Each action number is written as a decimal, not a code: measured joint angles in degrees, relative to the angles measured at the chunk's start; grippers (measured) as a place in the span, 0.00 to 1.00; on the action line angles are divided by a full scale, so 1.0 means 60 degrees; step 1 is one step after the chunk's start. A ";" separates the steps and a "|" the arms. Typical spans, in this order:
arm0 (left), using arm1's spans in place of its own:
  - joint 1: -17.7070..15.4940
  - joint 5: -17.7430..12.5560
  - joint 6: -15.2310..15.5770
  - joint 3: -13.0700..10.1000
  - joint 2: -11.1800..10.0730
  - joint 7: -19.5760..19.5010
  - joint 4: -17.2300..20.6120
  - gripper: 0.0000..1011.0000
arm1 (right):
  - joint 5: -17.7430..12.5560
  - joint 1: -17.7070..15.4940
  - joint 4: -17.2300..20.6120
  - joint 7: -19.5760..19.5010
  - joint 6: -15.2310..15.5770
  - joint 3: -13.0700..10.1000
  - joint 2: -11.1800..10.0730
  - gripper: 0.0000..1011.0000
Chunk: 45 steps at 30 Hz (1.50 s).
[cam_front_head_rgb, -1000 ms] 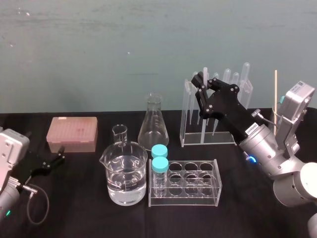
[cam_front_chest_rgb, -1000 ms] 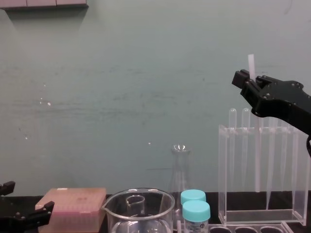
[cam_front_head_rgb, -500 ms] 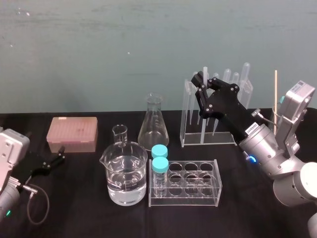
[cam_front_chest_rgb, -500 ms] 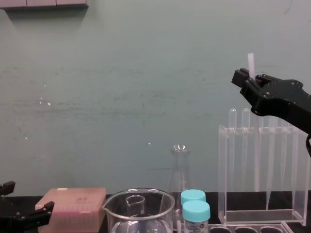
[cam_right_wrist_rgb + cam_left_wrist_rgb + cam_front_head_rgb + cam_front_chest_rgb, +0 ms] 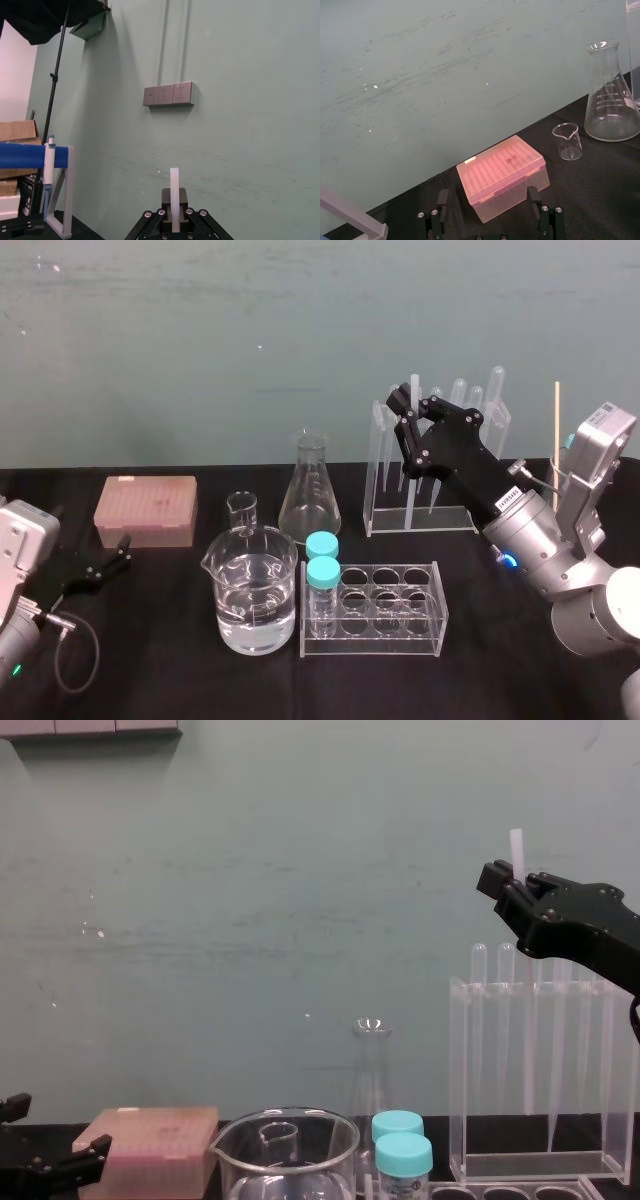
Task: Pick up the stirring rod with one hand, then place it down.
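right gripper (image 5: pixel 407 412) was clenched on the stirring rod (image 5: pixel 517 850), up above the clear rack (image 5: pixel 460 1070) at about two o'clock from the big beaker (image 5: pixel 255 595). the rod stood upright. its flat top poked out past the gripper toward twelve, and the rest ran down toward six alongside the pipettes (image 5: pixel 496 390) in the rack. i could not tell whether its lower end touched the rack's base. left gripper (image 5: pixel 100 566) lay low on the black worktop (image 5: pixel 150 670) at about nine o'clock from the beaker, fingers spread apart and grasping nothing, with the pink tip box (image 5: pixel 146 508) just beyond it toward one o'clock. a conical flask (image 5: pixel 310 490) stood at one o'clock from the beaker.
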<state>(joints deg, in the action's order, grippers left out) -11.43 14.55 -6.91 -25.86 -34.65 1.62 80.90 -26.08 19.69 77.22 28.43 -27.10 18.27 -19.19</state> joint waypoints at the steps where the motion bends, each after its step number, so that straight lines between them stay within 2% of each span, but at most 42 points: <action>1: 0.0000 0.0000 0.0000 0.0000 0.0000 0.0000 0.0000 0.99 | 0.0000 0.0000 0.0000 0.0000 0.0001 0.0000 0.0000 0.06; 45: 0.0001 0.0000 0.0000 0.0000 0.0000 0.0000 0.0000 0.99 | -0.0001 0.0001 -0.0001 0.0000 0.0000 0.0000 0.0000 0.06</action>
<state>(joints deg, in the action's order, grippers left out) -11.43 14.55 -6.90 -25.86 -34.65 1.62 80.90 -26.08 19.70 77.21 28.43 -27.09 18.27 -19.19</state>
